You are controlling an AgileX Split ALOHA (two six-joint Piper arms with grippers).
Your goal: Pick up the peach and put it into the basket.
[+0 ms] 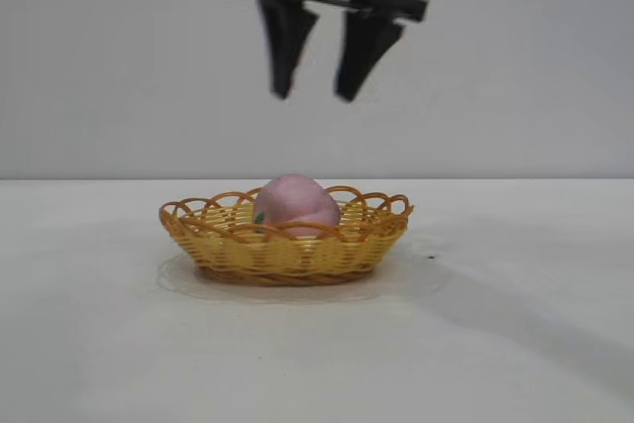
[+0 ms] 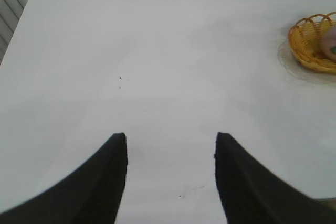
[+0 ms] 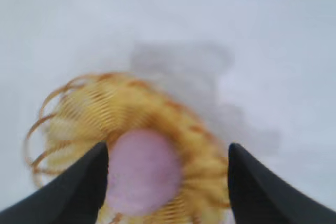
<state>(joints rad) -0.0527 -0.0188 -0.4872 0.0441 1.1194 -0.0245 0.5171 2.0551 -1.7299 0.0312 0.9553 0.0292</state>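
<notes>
Fingers (image 1: 286, 42) of the right gripper (image 1: 315, 96): black, spread wide, empty, hanging in the air directly above the basket. Small rounded matte pink peach (image 1: 294, 205): lying inside the shallow oval yellow-orange wicker basket (image 1: 228, 245), apart from the fingers. Basket: standing on the white table (image 1: 515, 344). Left gripper (image 2: 170, 140): fingers parted, empty, over bare tabletop, well apart from the basket.

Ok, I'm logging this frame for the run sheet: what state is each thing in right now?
peach: lying inside the basket, not held.
basket: upright on the table, holding the peach.
right end effector: open, empty, hanging above the basket.
left end effector: open, empty, over bare table away from the basket.
</notes>
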